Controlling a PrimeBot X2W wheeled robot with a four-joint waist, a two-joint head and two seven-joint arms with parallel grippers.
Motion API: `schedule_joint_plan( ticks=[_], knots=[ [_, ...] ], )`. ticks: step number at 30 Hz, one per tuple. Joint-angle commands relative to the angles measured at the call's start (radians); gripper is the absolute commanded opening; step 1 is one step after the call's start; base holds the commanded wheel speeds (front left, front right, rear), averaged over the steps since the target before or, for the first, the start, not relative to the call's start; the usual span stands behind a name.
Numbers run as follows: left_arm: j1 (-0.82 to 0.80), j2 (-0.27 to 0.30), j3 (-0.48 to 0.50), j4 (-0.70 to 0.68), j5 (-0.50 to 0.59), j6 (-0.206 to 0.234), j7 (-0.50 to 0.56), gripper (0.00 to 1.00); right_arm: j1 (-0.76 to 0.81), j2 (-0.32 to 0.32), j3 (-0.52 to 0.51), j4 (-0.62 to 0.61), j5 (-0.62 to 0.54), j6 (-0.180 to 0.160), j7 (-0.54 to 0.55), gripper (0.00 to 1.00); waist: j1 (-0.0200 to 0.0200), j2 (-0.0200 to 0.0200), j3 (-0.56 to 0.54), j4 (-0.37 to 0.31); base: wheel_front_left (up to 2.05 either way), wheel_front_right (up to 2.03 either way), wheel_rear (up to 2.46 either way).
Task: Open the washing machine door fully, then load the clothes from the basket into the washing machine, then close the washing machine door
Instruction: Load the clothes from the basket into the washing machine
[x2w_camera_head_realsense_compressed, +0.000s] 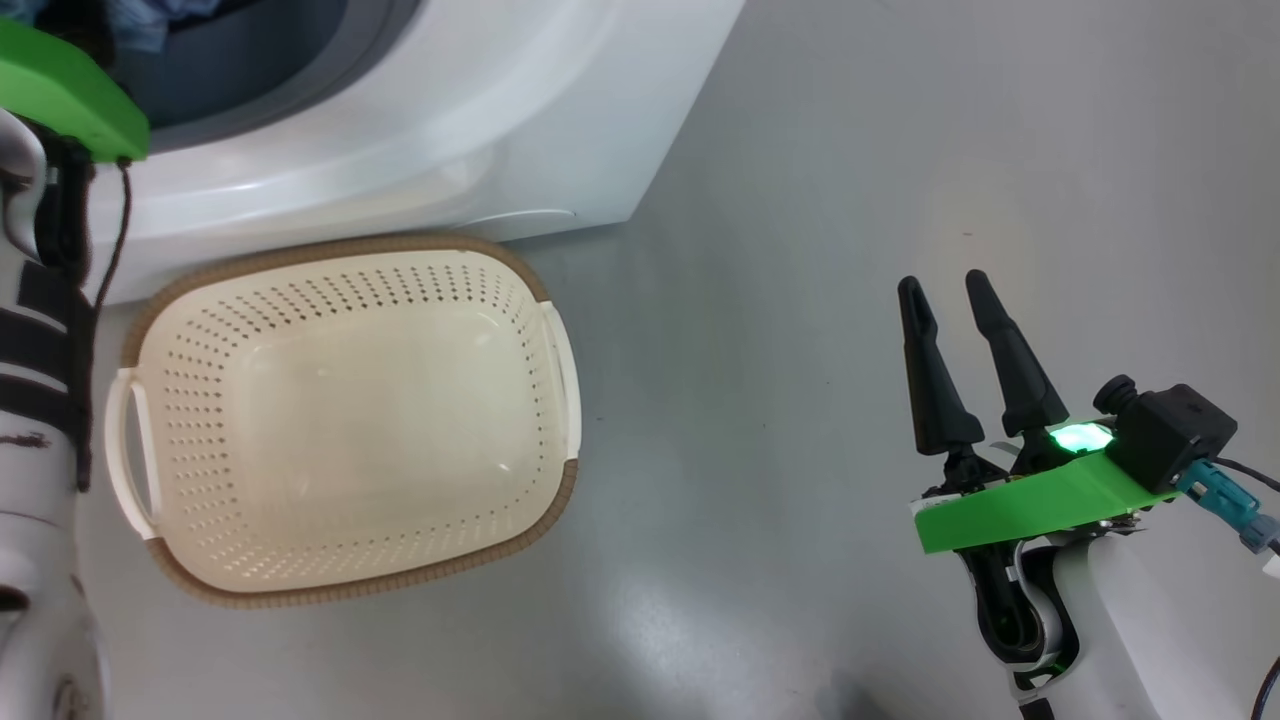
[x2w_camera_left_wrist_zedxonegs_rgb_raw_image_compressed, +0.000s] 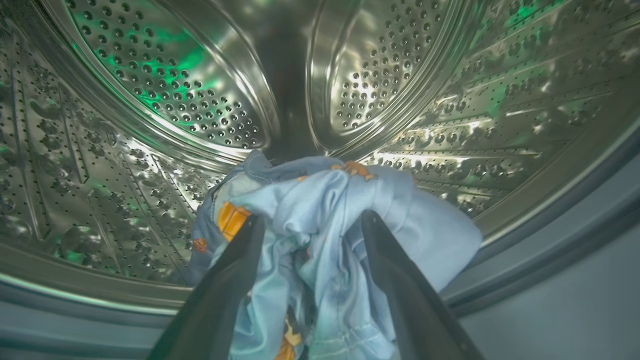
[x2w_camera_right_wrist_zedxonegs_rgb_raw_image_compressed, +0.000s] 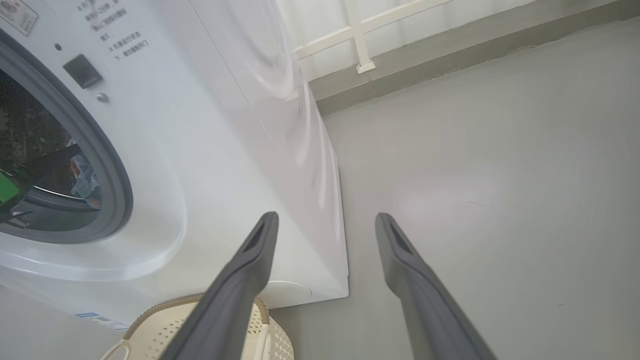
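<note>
Dark fingers of the left gripper (x2w_camera_left_wrist_zedxonegs_rgb_raw_image_compressed: 312, 218) rise from the bottom of the left wrist view, spread wide, with the clothes (x2w_camera_left_wrist_zedxonegs_rgb_raw_image_compressed: 320, 192) lying loose between them rather than pinched. These clothes sit low in the drum (x2w_camera_left_wrist_zedxonegs_rgb_raw_image_compressed: 165, 90), just past the gasket (x2w_camera_left_wrist_zedxonegs_rgb_raw_image_compressed: 550, 250), and part of them drapes back along the fingers toward the lower edge.

At the left of the head view the basket (x2w_camera_head_realsense_compressed: 350, 245) stands empty on the floor (x2w_camera_head_realsense_compressed: 820, 300), close against the washer (x2w_camera_head_realsense_compressed: 420, 120) front. Loading looks to be at its release, so what remains is closing the door.

As I judge it, the left gripper must next draw straight back out through the gasket. The risk is cloth trailing on a finger and dragging onto the gasket lip. Room inside the drum is generous above and to both sides, and the tight edge is the gasket at lower right.

Meanwhile the right gripper (x2w_camera_head_realsense_compressed: 942, 282) hangs at the lower right of the head view, jaws apart and empty. It is over bare floor, well apart from basket and washer, with free room to move.
</note>
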Motion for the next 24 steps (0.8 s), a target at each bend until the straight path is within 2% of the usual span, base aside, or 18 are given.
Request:
schedule_joint_plan(
  ticks=[1,13,24],
  knots=[
    [0.035,0.032,0.015,-0.045,-0.024,-0.003,-0.006,1.00,0.004,0.003,0.011,-0.018,0.004,0.008,-0.008,1.00,0.0000,0.0000,-0.016,0.014,0.00,0.00,0.00],
    [0.261,-0.019,0.039,-0.261,-0.127,-0.003,-0.006,1.00,0.035,-0.020,-0.001,-0.009,0.000,0.008,-0.008,1.00,0.0000,0.0000,-0.105,0.055,0.00,0.00,0.00],
    [0.485,-0.048,0.091,-0.444,-0.079,-0.003,-0.006,1.00,0.082,-0.064,-0.015,0.000,0.002,0.008,-0.008,1.00,0.0000,0.0000,-0.206,0.105,0.00,0.00,0.00]
  ],
)
